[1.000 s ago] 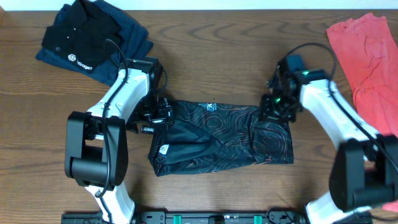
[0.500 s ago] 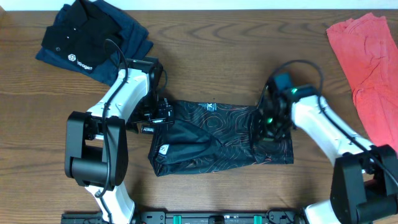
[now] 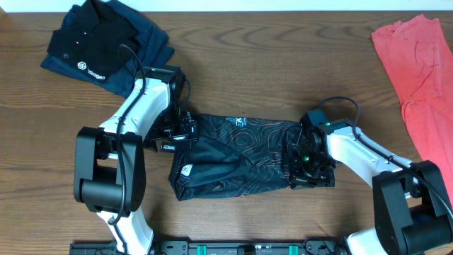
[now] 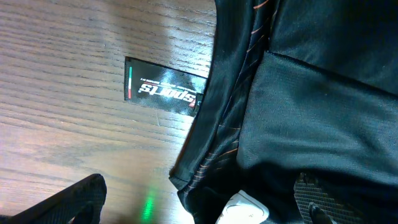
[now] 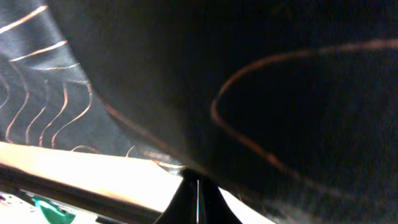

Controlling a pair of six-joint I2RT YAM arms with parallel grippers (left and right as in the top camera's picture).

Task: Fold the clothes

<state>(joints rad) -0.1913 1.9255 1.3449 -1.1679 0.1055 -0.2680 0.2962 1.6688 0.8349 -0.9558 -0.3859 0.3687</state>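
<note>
Your left gripper [image 3: 182,129] hangs wide open at the left end of the jersey [image 3: 241,159], just by its label [image 4: 163,89]. The jersey lies folded mid-front on the table [image 3: 248,71]. Your right gripper [image 3: 306,168] is closed at the jersey's front edge. Black polo [image 3: 99,42] back-left, red garment [image 3: 417,64] back-right.

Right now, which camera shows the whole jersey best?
Overhead: nearly the whole jersey shows, folded into a band. Left wrist shows only one edge and its tag; right wrist only close-up fabric.
</note>
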